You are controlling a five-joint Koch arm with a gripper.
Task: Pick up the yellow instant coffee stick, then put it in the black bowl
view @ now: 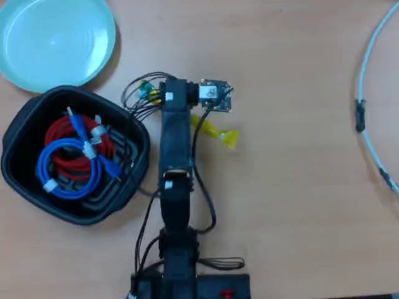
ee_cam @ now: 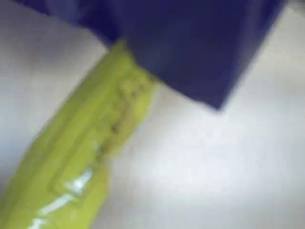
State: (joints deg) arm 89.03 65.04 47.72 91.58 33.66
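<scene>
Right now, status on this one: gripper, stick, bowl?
Gripper closed on the yellow stick. Stick held above the table, right of the arm in the overhead view. Black bowl at left, holds coiled cables.
</scene>
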